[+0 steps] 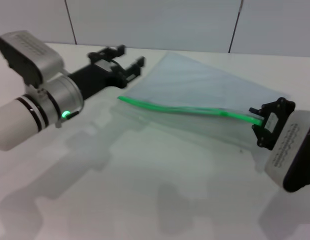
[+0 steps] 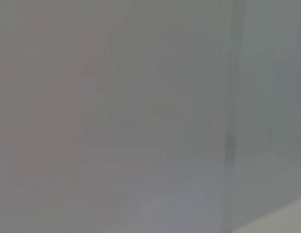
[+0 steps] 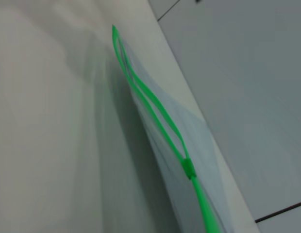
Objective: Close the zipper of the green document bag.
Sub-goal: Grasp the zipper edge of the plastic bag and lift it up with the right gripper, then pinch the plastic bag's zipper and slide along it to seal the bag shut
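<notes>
**Caller:** Where's the green document bag (image 1: 205, 95) right now?

**Me:** It lies on the white tabletop (image 1: 145, 190), toward the far edge, by the wall, with its zipper edge held up. Its zipper (image 1: 185, 109) runs along the long edge nearest me, a bright green line from mid-tabletop out toward the right edge.

**Caller:** And your right claw (image 1: 261, 121)?

**Me:** Down at the right end of that strip, its black fingers sitting on either side of the green edge. They're pinching it. From my right wrist camera, the slider tab (image 3: 189, 168) sits partway along. On the near side of it the strip is one solid line; beyond it the two green tracks bow apart, so the bag's mouth gapes open all the way to the far corner.

**Caller:** Left claw (image 1: 124, 65)?

**Me:** Stretched out near the far edge of the tabletop, just beside the bag's left corner. Its fingers are spread apart and they hold nothing. The left wrist camera gives me only a grey blur, nothing I can make out.
</notes>
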You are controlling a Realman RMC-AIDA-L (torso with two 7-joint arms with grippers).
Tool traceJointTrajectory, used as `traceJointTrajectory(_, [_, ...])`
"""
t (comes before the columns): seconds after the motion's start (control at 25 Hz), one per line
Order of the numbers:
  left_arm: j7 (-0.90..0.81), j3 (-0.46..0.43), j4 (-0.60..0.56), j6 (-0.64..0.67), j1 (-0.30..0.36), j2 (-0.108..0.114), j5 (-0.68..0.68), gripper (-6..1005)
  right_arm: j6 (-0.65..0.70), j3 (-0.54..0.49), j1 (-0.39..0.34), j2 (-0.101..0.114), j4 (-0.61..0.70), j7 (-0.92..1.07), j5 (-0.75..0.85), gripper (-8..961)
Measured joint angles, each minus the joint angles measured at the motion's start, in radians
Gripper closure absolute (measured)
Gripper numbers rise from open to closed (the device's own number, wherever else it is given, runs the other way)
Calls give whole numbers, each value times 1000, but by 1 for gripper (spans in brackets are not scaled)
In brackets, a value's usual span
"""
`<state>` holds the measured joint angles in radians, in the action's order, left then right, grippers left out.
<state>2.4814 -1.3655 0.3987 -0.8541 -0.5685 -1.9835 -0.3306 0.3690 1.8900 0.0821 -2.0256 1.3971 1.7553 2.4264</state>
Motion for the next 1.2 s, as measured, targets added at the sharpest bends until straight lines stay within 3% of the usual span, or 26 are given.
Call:
traceJointTrajectory(0.28, [-105, 1, 212, 3, 38, 5, -367, 423, 106, -61, -18, -1, 92, 41, -4, 895])
traceJointTrajectory(0.48, [-222, -6, 305, 8, 15, 5, -632, 426, 118, -61, -17, -1, 100, 48, -5, 895])
traceJointTrajectory(0.84, [-253, -9, 364, 14, -39, 6, -762, 432, 183, -64, -14, -1, 144, 82, -17, 901])
traceJointTrajectory(1.2, [-319, -4, 392, 58, -73, -23, -970, 438, 232, -75, -13, 0, 199, 127, -17, 903])
